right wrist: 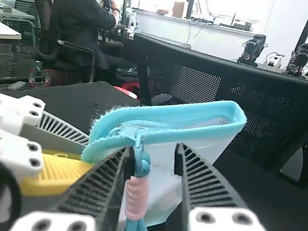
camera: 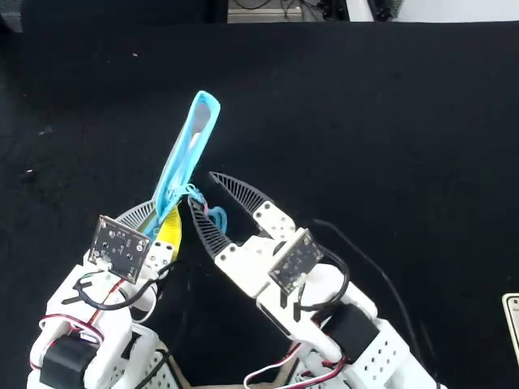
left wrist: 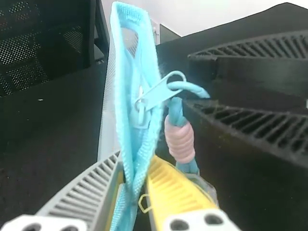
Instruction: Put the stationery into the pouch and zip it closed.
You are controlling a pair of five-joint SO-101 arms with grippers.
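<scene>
A black table (camera: 389, 121) has a pale flat object (camera: 512, 318) at its right edge, a black mesh panel (right wrist: 202, 89) just beyond it, and a white counter (right wrist: 192, 30) farther behind.

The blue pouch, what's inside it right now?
The pouch looks open along its top edge, showing a pale inner side and a small white object. No other contents can be made out. The lower part is hidden by its own walls and by the left tool clamping it.

I can't see fully inside the pouch (camera: 185, 158); its lower end is buried between the fingers of the left tool (camera: 156, 223). A pale object (camera: 512, 318) on the surface (camera: 365, 121) is cut by the high view's right edge, so I can't identify it.
</scene>
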